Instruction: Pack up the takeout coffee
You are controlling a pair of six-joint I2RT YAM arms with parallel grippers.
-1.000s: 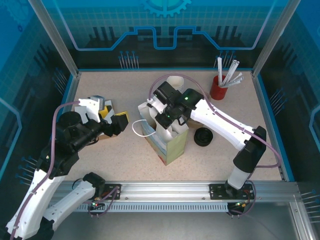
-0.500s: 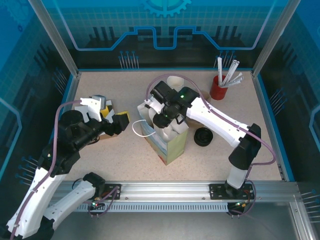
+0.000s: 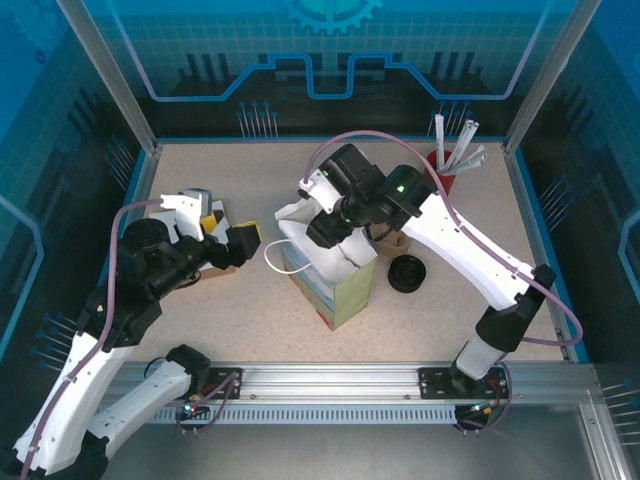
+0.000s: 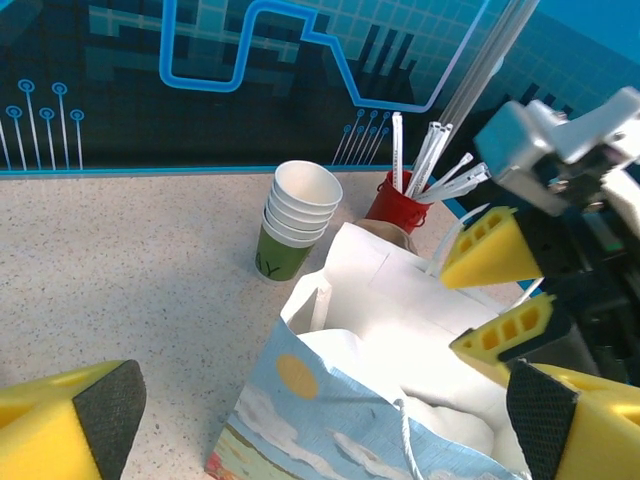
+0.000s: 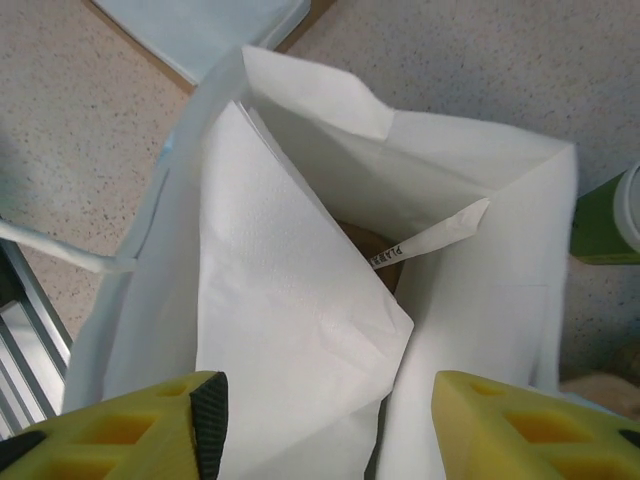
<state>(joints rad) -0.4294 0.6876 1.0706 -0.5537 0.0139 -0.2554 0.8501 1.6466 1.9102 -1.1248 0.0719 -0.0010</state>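
The right fingers (image 5: pixel 150 425) hang released, nothing between them, directly over the open mouth of the paper bag (image 3: pixel 338 290) at the centre of the desk (image 3: pixel 230 170). Inside the bag, a white napkin (image 5: pixel 290 300) and a wrapped straw (image 5: pixel 435 232) lie over a brown round shape (image 5: pixel 362 243). I cannot tell whether that shape is the takeout coffee. The left fingers (image 4: pixel 70 425) stand spread wide and empty at the bag's 9 o'clock, apart from it.

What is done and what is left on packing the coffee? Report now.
Done: napkin and wrapped straw sit in the bag. In hand: nothing; right fingers hang open over the bag, left fingers open beside it. Left: confirm the coffee; something brown lies deep inside, too hidden to name.
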